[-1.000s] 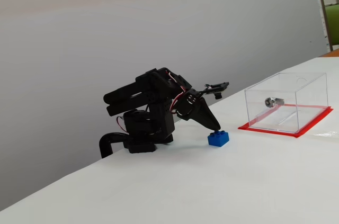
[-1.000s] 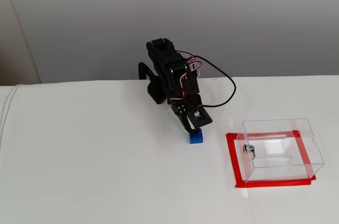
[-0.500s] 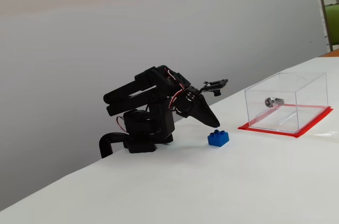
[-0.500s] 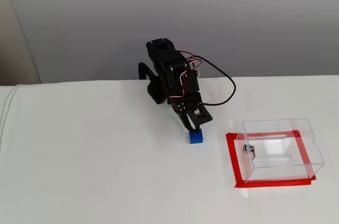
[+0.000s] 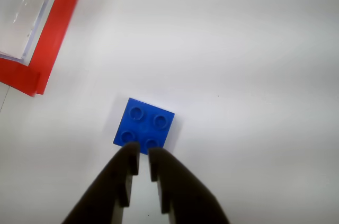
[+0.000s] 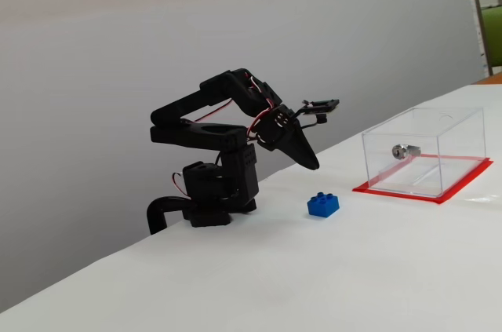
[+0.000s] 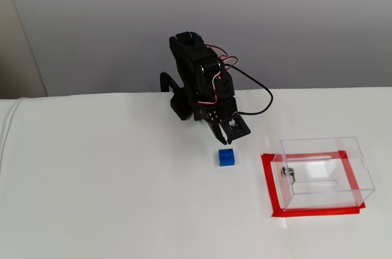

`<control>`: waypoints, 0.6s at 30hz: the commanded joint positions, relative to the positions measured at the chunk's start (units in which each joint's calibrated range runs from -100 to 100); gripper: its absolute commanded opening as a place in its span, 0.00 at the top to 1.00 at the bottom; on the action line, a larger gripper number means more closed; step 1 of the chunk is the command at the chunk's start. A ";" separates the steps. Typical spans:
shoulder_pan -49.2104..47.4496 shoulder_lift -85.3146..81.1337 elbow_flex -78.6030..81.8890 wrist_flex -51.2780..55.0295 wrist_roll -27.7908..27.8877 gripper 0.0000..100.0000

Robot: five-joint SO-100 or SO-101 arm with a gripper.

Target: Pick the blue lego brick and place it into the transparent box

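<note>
The blue lego brick (image 5: pixel 144 126) lies studs up on the white table, alone, also seen in both fixed views (image 6: pixel 323 205) (image 7: pixel 226 157). My black gripper (image 5: pixel 143 154) hangs a little above the brick and behind it, on the arm's side, apart from it. Its fingers are together with only a thin slit between them and nothing held. Its tip points down in both fixed views (image 6: pixel 311 165) (image 7: pixel 228 141). The transparent box (image 6: pixel 423 151) (image 7: pixel 324 173) stands on a red base (image 5: pixel 53 38) to the right of the brick in both fixed views, with a silver lock (image 6: pixel 404 151) on one wall.
The arm's base (image 6: pixel 212 206) is clamped at the table's far edge by the grey wall. A black cable (image 7: pixel 260 97) loops from the arm toward the box side. White table (image 7: pixel 110 198) surrounds the brick.
The gripper has lifted off the brick and drawn back upward as the arm unfolded. The brick stays where it was on the table.
</note>
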 commanded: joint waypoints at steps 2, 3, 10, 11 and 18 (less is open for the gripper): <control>-0.12 3.73 -3.31 -0.41 0.31 0.98; -0.12 4.66 -3.76 -0.15 -0.06 0.98; 0.62 11.79 -8.91 0.37 -4.08 0.98; 1.36 12.72 -9.72 0.37 -4.96 0.98; 3.50 16.80 -10.90 0.28 -11.96 0.98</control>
